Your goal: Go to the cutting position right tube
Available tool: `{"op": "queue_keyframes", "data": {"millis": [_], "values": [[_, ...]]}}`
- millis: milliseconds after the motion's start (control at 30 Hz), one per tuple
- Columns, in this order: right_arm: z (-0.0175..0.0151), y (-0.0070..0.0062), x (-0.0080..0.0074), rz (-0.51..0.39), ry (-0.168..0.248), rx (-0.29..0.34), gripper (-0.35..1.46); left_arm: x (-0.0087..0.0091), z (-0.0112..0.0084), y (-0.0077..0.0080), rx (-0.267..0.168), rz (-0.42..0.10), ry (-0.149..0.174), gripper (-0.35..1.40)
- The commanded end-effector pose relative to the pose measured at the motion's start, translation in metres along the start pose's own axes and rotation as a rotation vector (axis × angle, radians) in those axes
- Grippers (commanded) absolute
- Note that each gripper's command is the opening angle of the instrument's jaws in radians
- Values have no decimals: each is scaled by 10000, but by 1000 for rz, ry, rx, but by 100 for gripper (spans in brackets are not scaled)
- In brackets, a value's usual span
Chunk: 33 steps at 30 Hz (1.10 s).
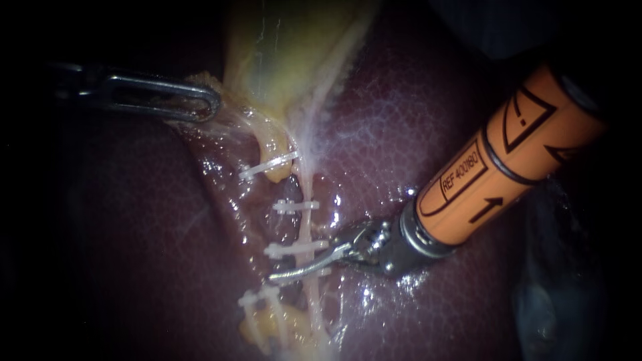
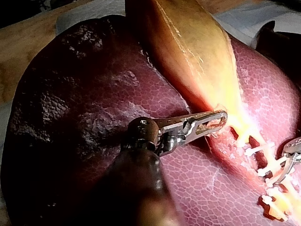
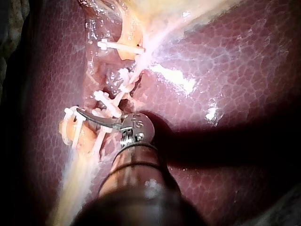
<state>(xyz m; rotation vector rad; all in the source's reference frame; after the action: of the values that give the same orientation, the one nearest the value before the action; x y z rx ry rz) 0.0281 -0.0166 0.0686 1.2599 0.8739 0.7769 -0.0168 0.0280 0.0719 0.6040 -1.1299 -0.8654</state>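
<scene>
Right instrument [image 1: 304,257], nearest, crosses the liver [image 1: 414,120]; jaws shut at the right tube [image 1: 306,227] between clips [image 1: 294,206], apparently to cut. Left instrument [image 1: 210,103] jaws clamp the gallbladder [image 1: 281,53], apparently for tension.

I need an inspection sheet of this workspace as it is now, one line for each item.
Surface: liver, dark red, wet and shiny.
Job's things: gallbladder; right tube, crossed by white clips.
Clutter: nothing seen.
Instruments: left instrument, jaws shut on the gallbladder's edge; right instrument, tip at the right tube, beside a clip.
Cables: nothing seen.
Surroundings: dark in the endoscope view; pale cloth beyond the liver in the left wrist view.
</scene>
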Motion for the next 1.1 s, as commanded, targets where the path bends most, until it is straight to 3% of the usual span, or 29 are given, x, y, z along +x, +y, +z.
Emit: {"op": "queue_keyframes", "data": {"millis": [33, 233, 633, 900, 1100], "values": [[0, 0, 0, 0, 0, 0, 113, 0, 0, 0, 0, 0, 0, -35], [-8, -2, 5, 9, -3, 6, 113, 0, 0, 0, 0, 0, 0, -35], [-58, -8, 25, -5, 18, 7, 107, 0, -1, 0, 0, 0, 0, -35], [-55, -9, 34, -18, 23, 6, 107, 0, -1, 0, 0, 0, 0, -35], [-40, -7, 42, -29, 51, 28, 113, 0, -1, 0, 0, 0, 0, -35]]}}
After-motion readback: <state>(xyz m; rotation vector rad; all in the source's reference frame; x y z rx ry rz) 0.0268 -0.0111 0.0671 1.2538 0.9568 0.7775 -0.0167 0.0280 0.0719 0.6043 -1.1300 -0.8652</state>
